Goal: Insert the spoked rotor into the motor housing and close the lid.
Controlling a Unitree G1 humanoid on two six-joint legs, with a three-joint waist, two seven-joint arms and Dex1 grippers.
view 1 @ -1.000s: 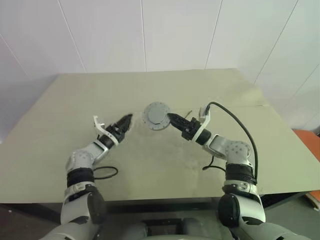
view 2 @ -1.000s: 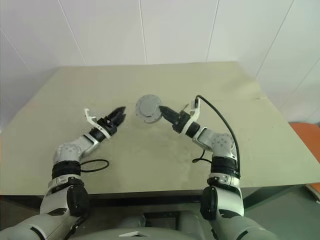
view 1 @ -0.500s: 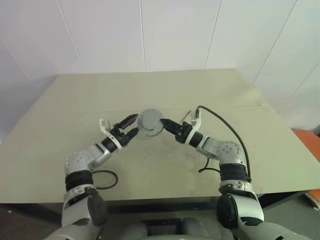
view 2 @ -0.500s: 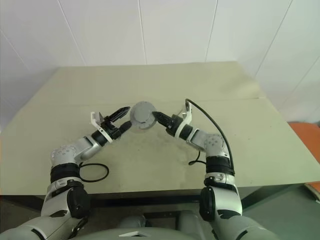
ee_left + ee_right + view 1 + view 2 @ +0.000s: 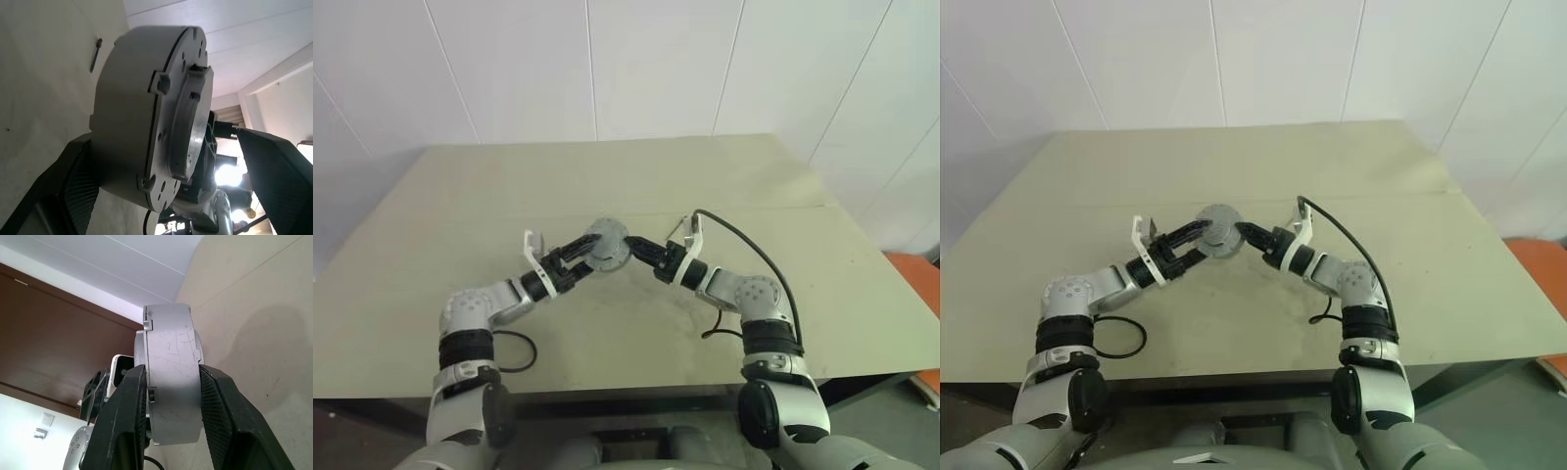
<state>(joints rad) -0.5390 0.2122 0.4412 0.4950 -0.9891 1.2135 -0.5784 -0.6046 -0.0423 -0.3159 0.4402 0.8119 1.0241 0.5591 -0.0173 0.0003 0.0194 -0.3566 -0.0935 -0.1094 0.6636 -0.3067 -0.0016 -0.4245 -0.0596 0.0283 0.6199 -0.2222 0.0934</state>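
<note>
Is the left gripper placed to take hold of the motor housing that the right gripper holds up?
Probably yes: the left gripper stands open with its fingers either side of the motor housing, which the right gripper clamps above the table. Nothing lies between.

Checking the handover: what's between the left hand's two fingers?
The motor housing sits between the left hand's open fingers, seen in the left wrist view; the right hand grips its rim.

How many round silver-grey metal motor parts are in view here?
1: a thick round silver-grey metal puck, held off the beige table by its rim between the right gripper fingers, with the open left gripper around it. A rotor inside it could be hidden.
</note>
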